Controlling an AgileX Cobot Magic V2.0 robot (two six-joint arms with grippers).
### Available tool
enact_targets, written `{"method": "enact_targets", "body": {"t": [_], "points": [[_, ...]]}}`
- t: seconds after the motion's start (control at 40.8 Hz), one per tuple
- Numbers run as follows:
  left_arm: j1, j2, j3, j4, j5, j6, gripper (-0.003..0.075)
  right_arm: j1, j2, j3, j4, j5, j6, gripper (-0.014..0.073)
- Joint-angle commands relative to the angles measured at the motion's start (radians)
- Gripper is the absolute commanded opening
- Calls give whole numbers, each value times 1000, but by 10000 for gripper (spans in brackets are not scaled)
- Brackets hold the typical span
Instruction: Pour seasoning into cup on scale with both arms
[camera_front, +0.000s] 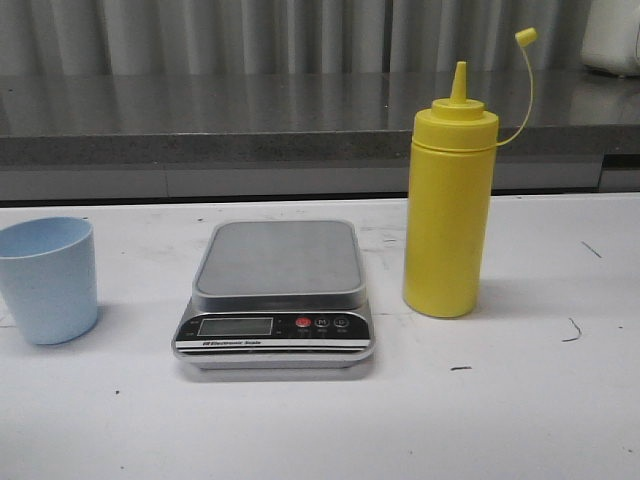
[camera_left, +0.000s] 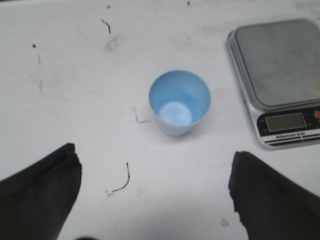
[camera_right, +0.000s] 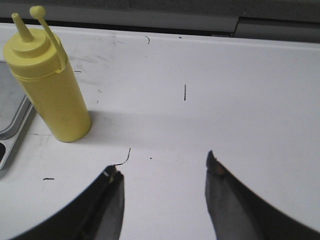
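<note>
The left gripper is spread wide and the right one part open, with nothing in them. The left gripper (camera_left: 155, 200) hangs over the table (camera_left: 75, 100) with the pale blue cup (camera_left: 178, 102) sitting just ahead of the gap between its fingers, upright and empty as far as the wrist view shows. The right gripper (camera_right: 165, 200) is only part open, but the yellow seasoning bottle (camera_right: 47, 80) stands off to one side of its line, not between the fingers.

So the likely step in hand is getting the cup onto the scale (camera_front: 275, 295), which is bare on top. The cup is tapered, so the left arm should probably close low around its middle, squarely, and keep it level on the way over. Set it down in the middle of the steel platform, not on the edge.

In the front view the cup is left of the scale and the bottle right of it, nozzle uncapped, cap (camera_front: 525, 37) dangling on its tether.

Count: one cup, one bottle, one scale, two grippers.
</note>
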Motion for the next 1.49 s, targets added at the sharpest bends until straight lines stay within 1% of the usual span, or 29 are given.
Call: {"method": "enact_targets", "body": {"t": [0.0,0.147,0.564,0.784,1.005,1.054,1.127,1.225,1.299,1.421,1.47], "points": [[-7,90,-81,-7,-16,0,586,-2,5,-36,-9,-65,-8,401],[-7,234,-155,-7,15,0,586,-2,5,-36,-9,-65,-8,401],[-7,555,-331,-4,10,0,586,-2,5,-36,-9,-65,-8,401],[-7,674,-366,-3,17,0,585,-2,5,-36,-9,-65,-8,401],[-7,743,-369,0,5,0,579,-2,5,-36,-9,-65,-8,401],[-7,751,-369,0,-3,0,552,-2,5,-36,-9,-65,-8,401],[-7,757,-369,0,-21,0,475,-2,5,-36,-9,-65,-8,401],[-7,766,-369,0,-36,0,318,-2,5,-36,-9,-65,-8,401],[-7,766,-369,0,-36,0,225,-2,5,-36,-9,-65,-8,401],[-7,766,-369,0,-34,0,96,-2,5,-36,-9,-65,-8,401],[-7,766,-369,0,-34,0,57,-2,5,-36,-9,-65,-8,401]]}}
